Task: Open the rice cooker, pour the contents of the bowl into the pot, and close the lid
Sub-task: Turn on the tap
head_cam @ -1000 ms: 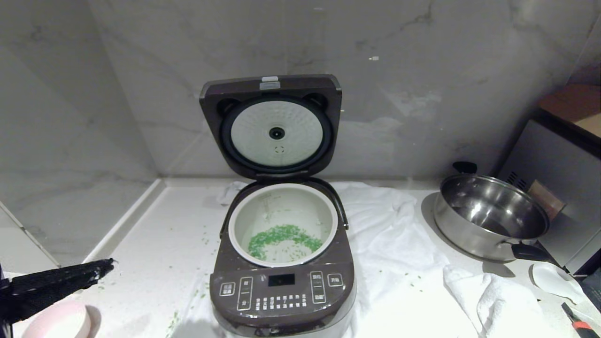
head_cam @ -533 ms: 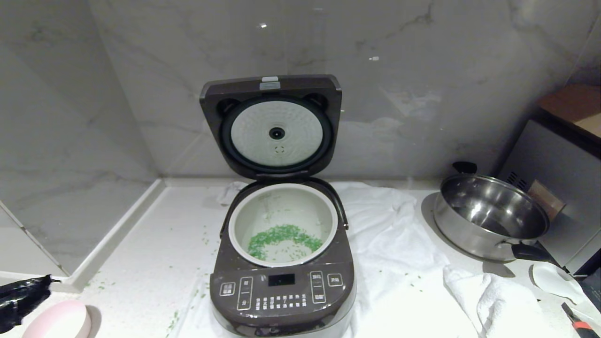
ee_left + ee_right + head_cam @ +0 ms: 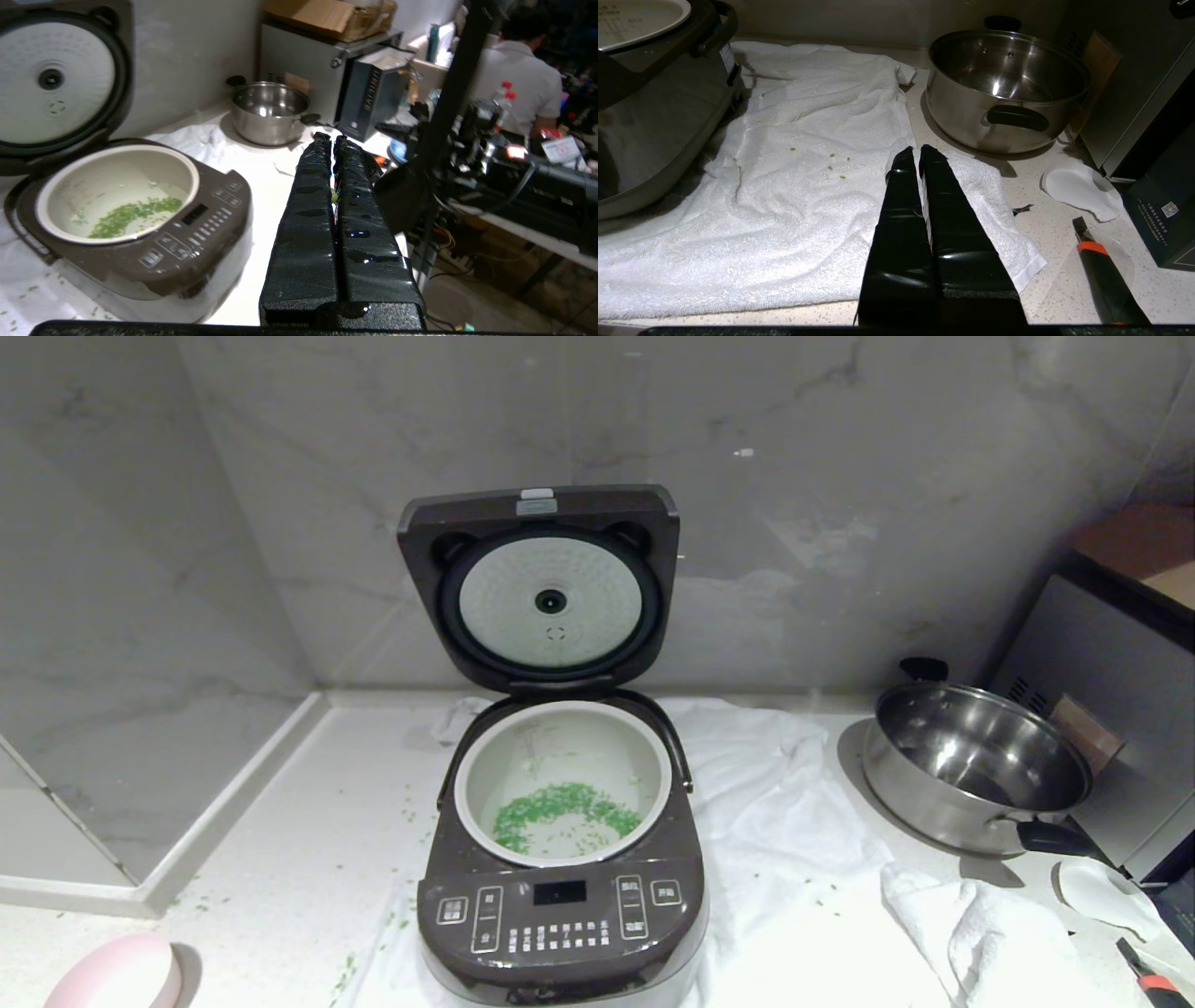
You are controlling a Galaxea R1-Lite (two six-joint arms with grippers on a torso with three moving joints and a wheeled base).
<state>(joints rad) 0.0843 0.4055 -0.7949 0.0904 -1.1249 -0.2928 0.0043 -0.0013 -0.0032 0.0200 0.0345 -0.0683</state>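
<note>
Scallion bits (image 3: 560, 807) were already in the pot (image 3: 653, 775), pink bowl (image 3: 117, 975) back on the counter, lid (image 3: 541, 583) still up. Left gripper (image 3: 332, 140) pressed together, holding nothing, right gripper (image 3: 913, 156) too. Only closing was left imo.

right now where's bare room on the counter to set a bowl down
Best patch: bare counter left of the cooker, bordered by the wall ledge and the pink bowl; only stray green bits there. Right of the cooker lies a rumpled towel. The far right is crowded: steel pan, white spoon, knife.
</note>
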